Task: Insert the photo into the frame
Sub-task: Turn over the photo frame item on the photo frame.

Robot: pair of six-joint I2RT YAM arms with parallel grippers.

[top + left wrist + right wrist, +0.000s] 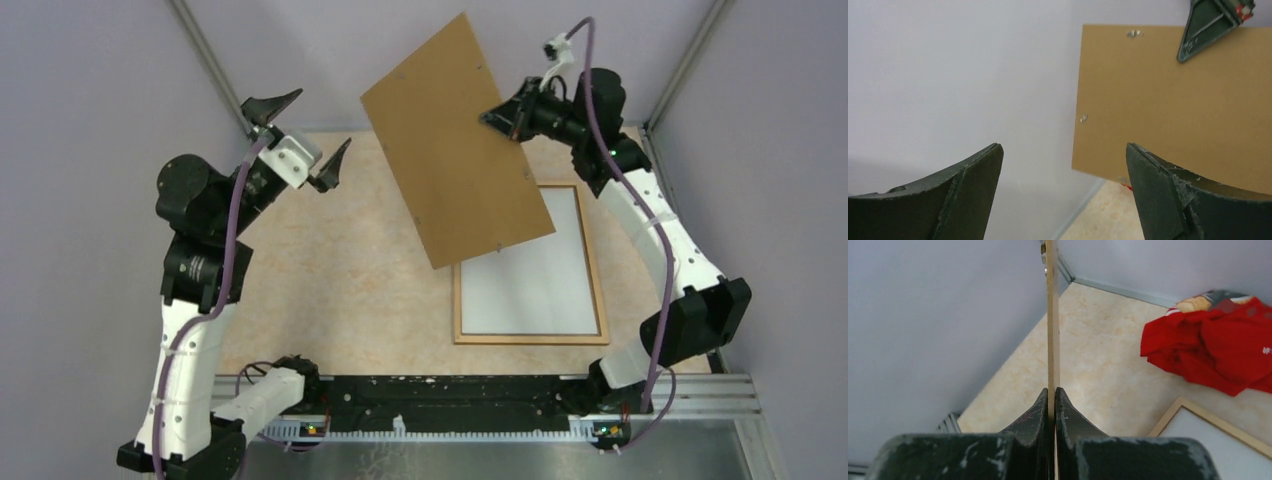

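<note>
Photo (530, 275) lies white side up inside the frame (530, 338), flat on the tabletop (340, 280) at the right. Right claw (500, 118) pinches one edge of a brown board (455, 140), which hangs tilted in the air above the frame's far left corner. Left claw (325, 117) hovers spread and empty, well apart to the left. A red cloth (1218, 350) lies near the frame
</note>
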